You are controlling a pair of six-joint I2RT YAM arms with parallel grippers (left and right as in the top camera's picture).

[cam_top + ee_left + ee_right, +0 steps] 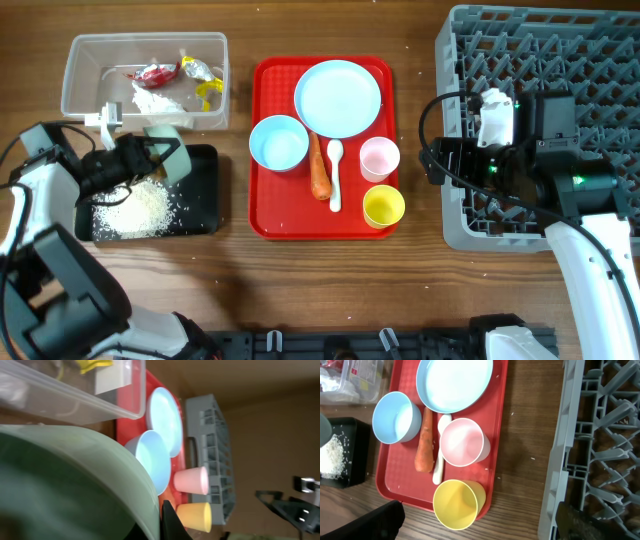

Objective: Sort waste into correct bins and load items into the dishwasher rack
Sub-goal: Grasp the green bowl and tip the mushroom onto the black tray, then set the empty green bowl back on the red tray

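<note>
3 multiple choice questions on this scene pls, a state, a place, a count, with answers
1. How is the held bowl at the left gripper? A) tipped over the black bin B) upright C) upside down
2. Where is the carrot? A) in the black bin B) on the red tray C) in the held bowl
3. How many cups stand on the red tray? A) four B) three C) two
A: it leans above the rice. B: it lies beside the white spoon. C: one pink cup, one yellow cup.
</note>
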